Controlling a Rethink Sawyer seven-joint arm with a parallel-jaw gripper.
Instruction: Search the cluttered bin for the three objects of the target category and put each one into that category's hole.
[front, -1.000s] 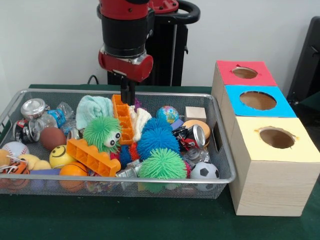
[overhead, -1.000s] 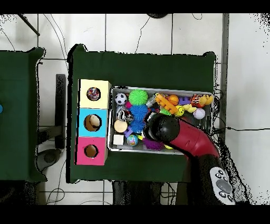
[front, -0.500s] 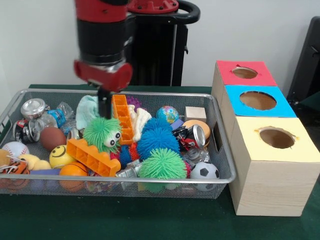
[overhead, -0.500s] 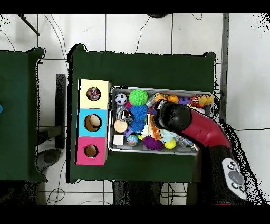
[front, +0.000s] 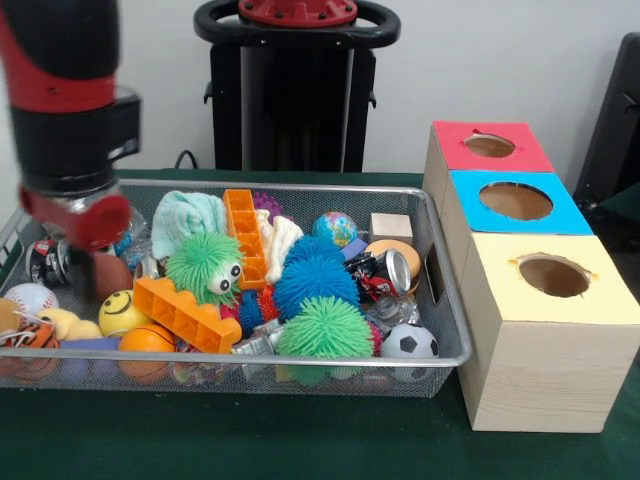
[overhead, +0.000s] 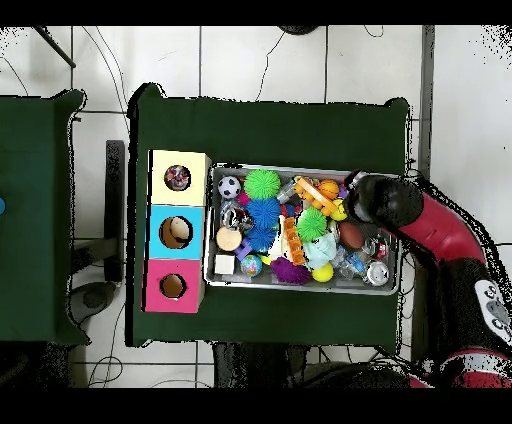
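A wire-mesh bin (front: 300, 357) holds a jumble of toys: a green fuzzy ball with eyes (front: 203, 266), a blue fuzzy ball (front: 315, 280), another green fuzzy ball (front: 325, 328), orange bricks (front: 185, 313), a brown ball (front: 108, 275), a smiley ball (front: 120, 312), a soccer ball (front: 408, 343) and a crushed can (front: 385, 272). My gripper (front: 82, 268) hangs low over the bin's left end, just beside the brown ball, blurred. In the overhead view the arm's head (overhead: 372, 198) covers the bin's right end (overhead: 398, 250).
Three joined boxes stand right of the bin: red (front: 455, 140), blue (front: 470, 195) and yellow (front: 500, 290), each with a round hole on top. The overhead view shows something inside the yellow hole (overhead: 176, 178) and the blue hole (overhead: 176, 232).
The arm has swept from above the orange brick at the bin's middle across to the bin's left end and dropped lower. Nothing in the bin has visibly shifted.
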